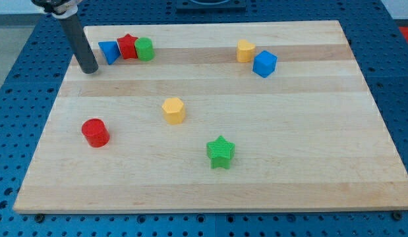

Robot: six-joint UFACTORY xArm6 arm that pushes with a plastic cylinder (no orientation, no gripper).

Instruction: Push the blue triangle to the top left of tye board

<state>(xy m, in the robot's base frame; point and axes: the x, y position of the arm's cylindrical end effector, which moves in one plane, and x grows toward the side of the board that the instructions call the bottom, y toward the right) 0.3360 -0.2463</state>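
Observation:
The blue triangle point(109, 52) lies near the board's top left, touching a red star point(128, 47) on its right. A green cylinder point(145, 49) touches the star's right side. My tip point(90, 70) rests on the board just left of and slightly below the blue triangle, with a small gap between them. The dark rod rises up and to the left from the tip.
A yellow block point(245, 51) and a blue cube point(264, 63) sit at the top right. A yellow hexagon point(173, 110) is near the centre, a red cylinder point(95, 132) at the lower left, a green star point(221, 152) at the lower middle. The wooden board point(289, 184) lies on a blue perforated table.

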